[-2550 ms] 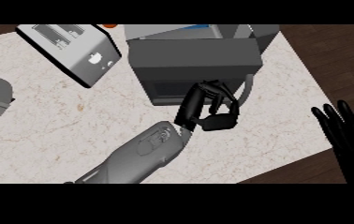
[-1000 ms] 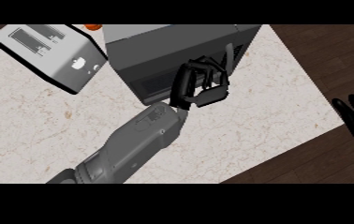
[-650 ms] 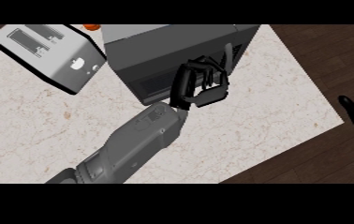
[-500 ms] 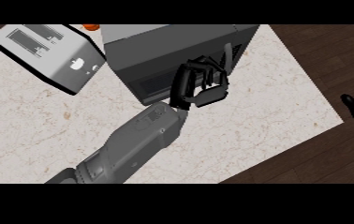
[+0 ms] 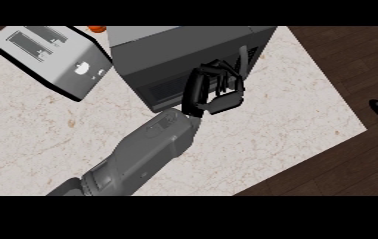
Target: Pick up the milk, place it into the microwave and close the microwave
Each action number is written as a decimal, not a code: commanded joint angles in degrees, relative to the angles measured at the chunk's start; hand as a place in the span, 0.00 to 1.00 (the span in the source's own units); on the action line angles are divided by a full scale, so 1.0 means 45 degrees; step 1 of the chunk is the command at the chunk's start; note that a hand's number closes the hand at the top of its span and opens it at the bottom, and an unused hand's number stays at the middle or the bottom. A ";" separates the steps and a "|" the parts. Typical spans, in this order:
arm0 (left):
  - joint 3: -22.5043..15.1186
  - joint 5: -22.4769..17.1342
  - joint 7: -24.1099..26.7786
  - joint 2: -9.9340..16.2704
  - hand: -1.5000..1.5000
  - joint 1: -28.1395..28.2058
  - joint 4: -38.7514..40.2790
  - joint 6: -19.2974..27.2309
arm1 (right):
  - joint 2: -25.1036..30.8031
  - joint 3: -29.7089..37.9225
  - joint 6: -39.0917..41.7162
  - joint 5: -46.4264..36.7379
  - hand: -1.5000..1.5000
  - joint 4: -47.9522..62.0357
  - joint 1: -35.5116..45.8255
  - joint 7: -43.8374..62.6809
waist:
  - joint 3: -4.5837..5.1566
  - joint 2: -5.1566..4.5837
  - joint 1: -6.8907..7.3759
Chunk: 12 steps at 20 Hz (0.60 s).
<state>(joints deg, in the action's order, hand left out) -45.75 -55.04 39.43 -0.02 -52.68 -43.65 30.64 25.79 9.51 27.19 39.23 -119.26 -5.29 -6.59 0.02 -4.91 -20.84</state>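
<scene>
Left hand [image 5: 214,90] with fingers curled around microwave [image 5: 184,58] door handle; milk unseen.

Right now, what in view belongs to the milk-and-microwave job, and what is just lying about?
Job:
- dark grey box-shaped microwave, door shut
- left hand around its door handle
- milk: not visible

Lying about:
- silver two-slot toaster
- small orange thing behind it

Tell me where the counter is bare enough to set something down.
Bare counter lies right of the microwave, out to the edge, and in front of the toaster, left of the left hand's forearm. It is crowded at the back, where toaster and microwave sit side by side.
</scene>
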 commanded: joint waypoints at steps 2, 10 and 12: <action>0.0299 -0.0396 -0.0262 0.0005 1.00 -0.0901 0.0909 -0.0158 | 0.0217 -0.0126 0.0264 0.0512 0.00 0.0041 0.0116 0.0212 | 0.0000 -0.0215 -0.0108; 0.0171 -0.0749 0.0084 0.0005 1.00 -0.0832 0.1131 -0.0328 | 0.0663 0.0006 0.0583 0.1221 0.00 -0.0057 0.0205 0.0456 | 0.0006 -0.0203 -0.0117; 0.0107 -0.0848 0.0081 0.0005 1.00 -0.0960 0.1139 -0.0299 | 0.0757 -0.0023 0.0635 0.1119 0.00 0.0134 0.0133 0.0567 | -0.0013 -0.0233 -0.0084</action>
<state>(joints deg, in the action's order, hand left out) -46.92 -57.38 41.66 -0.02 -53.33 -42.82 30.42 28.34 9.09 29.45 43.71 -119.43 -4.64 -4.55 -0.03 -5.02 -20.83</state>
